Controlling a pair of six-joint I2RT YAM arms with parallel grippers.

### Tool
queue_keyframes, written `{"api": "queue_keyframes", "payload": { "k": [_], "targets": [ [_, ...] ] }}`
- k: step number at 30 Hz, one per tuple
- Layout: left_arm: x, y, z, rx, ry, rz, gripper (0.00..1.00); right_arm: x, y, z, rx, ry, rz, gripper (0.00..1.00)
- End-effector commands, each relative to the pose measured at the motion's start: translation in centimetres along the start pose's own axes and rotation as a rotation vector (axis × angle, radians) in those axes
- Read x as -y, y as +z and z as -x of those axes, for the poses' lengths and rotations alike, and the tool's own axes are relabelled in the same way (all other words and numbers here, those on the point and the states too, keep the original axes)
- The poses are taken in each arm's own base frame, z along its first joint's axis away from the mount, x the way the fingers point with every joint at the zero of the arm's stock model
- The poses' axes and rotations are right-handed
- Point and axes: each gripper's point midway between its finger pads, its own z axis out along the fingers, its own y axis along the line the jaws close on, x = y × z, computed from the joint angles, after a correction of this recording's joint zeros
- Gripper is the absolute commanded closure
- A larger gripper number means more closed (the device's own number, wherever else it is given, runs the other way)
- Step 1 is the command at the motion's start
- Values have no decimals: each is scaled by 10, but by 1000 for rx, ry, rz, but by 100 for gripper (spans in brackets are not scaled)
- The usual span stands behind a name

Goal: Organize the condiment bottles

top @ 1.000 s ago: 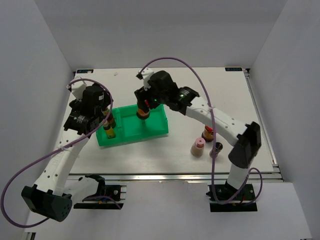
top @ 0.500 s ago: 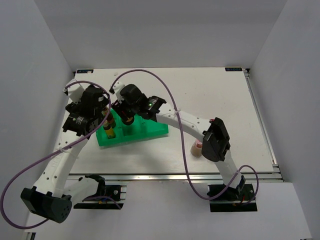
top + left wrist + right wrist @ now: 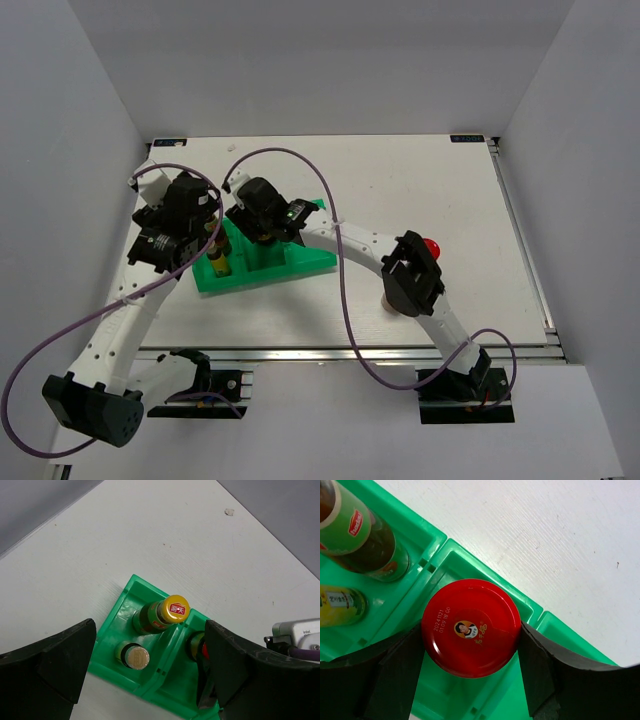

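Over the green tray (image 3: 310, 262), the right gripper (image 3: 254, 220) has just swung left, squeezing the red-capped bottle (image 3: 471, 627) that looks nearly put away, while the left gripper (image 3: 147, 667) hangs wide open, empty.

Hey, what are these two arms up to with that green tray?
They are sorting small condiment bottles into the green tray. The right hand is closed on a red-capped bottle, holding it upright inside one compartment. The other compartment already has a yellow-capped bottle and a beige-capped bottle standing in it. The left hand hovers open above the tray, holding nothing. A spare bottle stands out on the table.
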Motion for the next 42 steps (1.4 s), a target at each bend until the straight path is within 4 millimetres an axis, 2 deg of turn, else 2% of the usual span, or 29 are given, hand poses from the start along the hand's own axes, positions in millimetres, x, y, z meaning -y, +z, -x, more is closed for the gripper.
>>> {"api": "queue_keyframes", "payload": {
  "k": [1,3,4,6,7,13,16,22,23,24,25,26,27,28,29,30,31,32,33,34,35,36,37,38,39,40,41,42],
  "targets": [
    [0,-1,4,14,-4,-11,2,17,-19,84,254,61,-55,49],
    [0,0,2,10,-2,-10,2,13,-18,81,246,70,-34,42],
    [1,0,2,9,-1,-15,2,12,-18,81,245,80,-28,35],
    [2,0,1,7,2,-19,2,12,-16,78,237,89,-26,29],
    [2,1,1,3,4,-21,2,13,-16,77,234,99,-26,20],
    [5,1,-1,-4,10,-26,2,20,-23,77,228,120,-43,11],
    [9,-1,0,-13,15,-53,2,22,-31,79,233,121,-43,11],
    [46,-13,1,-48,30,-269,2,39,-68,100,302,169,-64,11],
    [51,-16,5,-43,22,-289,2,44,-88,113,345,183,-60,11],
    [54,-17,6,-47,23,-303,2,44,-87,99,325,177,-58,11],
    [60,-19,4,-59,28,-334,2,54,-110,114,389,200,-61,11],
    [65,-21,5,-64,26,-357,2,55,-109,99,367,207,-57,11],
    [71,-19,1,-79,37,-375,2,66,-115,96,375,230,-63,11],
    [85,-24,-3,-107,39,-447,2,76,-137,105,415,271,-55,11],
    [93,-26,-5,-123,46,-486,2,82,-144,102,417,294,-39,11],
    [102,-31,-12,-147,65,-530,2,99,-138,75,369,323,-65,11],
    [117,-34,-19,-168,82,-586,2,112,-158,75,394,378,-75,11],
    [126,-39,-22,-164,102,-612,2,126,-163,62,384,418,-106,11],
    [142,-54,-35,-173,145,-660,2,148,-155,21,314,461,-159,11],
    [153,-54,-44,-173,179,-662,2,162,-176,16,338,526,-179,11],
    [167,-63,-54,-189,216,-714,2,193,-186,-5,326,587,-251,11],
    [185,-82,-63,-205,262,-802,2,207,-194,-23,313,631,-288,11],
    [201,-92,-69,-216,276,-876,2,216,-213,-44,310,675,-323,11],
    [219,-108,-100,-288,343,-969,2,244,-229,-62,322,755,-404,11],
    [234,-119,-101,-274,380,-1015,2,255,-241,-79,311,786,-458,11],
    [244,-125,-110,-274,411,-1030,2,261,-264,-93,336,806,-511,11],
    [256,-122,-136,-306,474,-1027,2,278,-284,-108,353,834,-627,11],
    [266,-141,-153,-317,535,-1085,2,292,-300,-123,370,879,-712,11]
  ]
}}
